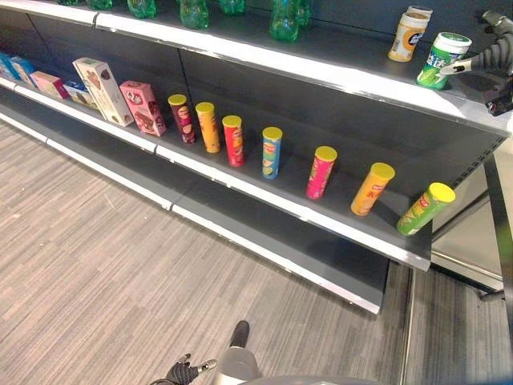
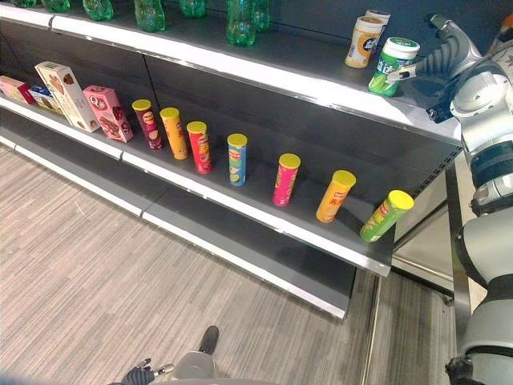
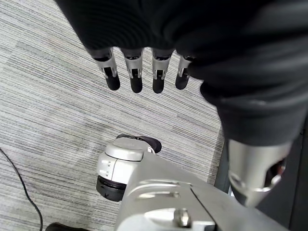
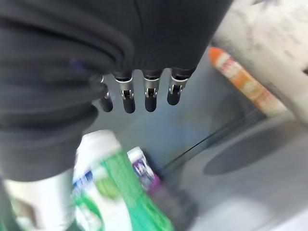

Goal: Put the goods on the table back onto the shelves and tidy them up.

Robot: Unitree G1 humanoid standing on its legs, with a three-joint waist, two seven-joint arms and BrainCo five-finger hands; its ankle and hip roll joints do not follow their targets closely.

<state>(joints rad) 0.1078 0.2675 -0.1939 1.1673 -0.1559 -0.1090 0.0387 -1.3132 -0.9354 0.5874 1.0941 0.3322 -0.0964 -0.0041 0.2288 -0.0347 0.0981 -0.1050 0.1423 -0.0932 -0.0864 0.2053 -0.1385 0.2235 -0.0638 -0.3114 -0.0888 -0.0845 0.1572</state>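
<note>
The upper shelf (image 2: 264,76) carried the green-and-white canister (image 2: 390,66) at 1 o'clock, upright beside a cream canister (image 2: 360,42). The right robot hand (image 2: 433,56) touched it, fingers relaxed. The left robot hand (image 3: 139,72) hung spread at 6 o'clock.

The shelves (image 1: 264,172) look like dark matt painted metal, edged with smooth pale strips. The floor (image 1: 104,273) is covered in grey streaked carpet of rough, matt weave. The tubes (image 1: 272,152) are glossy printed card with smooth yellow plastic lids. The boxes (image 1: 103,90) are printed card, slightly shiny. The bottles (image 1: 284,20) are clear green plastic, glossy. The green tub (image 1: 440,59) is shiny plastic with a white lid. The right robot hand (image 4: 144,91) has bare silver metal fingers with dark matt tips under a ribbed cover; the left robot hand (image 3: 139,72) is finished alike.
</note>
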